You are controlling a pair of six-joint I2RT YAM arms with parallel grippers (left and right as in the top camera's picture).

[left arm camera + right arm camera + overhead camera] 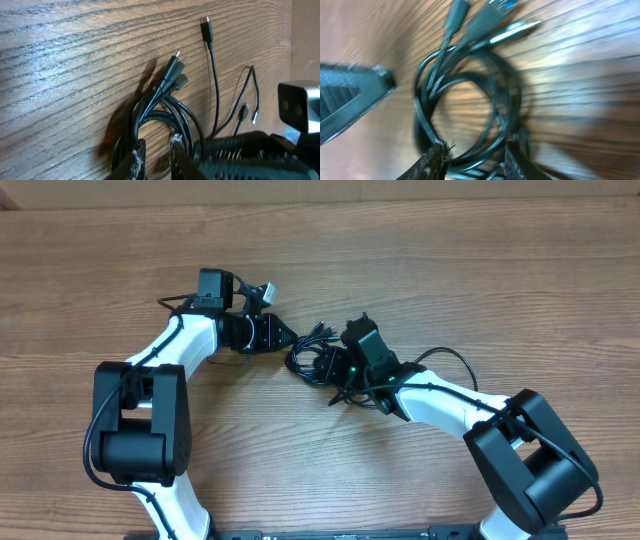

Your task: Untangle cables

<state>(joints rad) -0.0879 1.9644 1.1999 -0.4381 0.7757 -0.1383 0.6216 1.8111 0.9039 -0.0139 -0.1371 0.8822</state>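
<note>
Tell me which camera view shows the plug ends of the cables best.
The left wrist view: the plug ends are sharp and fanned out on the table. The overhead view shows the cables only as a small dark bundle. The right wrist view blurs them.

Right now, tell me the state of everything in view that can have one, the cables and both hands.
cables: tangled, bunched in a coil on the table, plug ends fanned out.
left hand: fingers nearly together at the cable strands; grip unclear.
right hand: fingers either side of the coil; view blurred, grip unclear.
</note>
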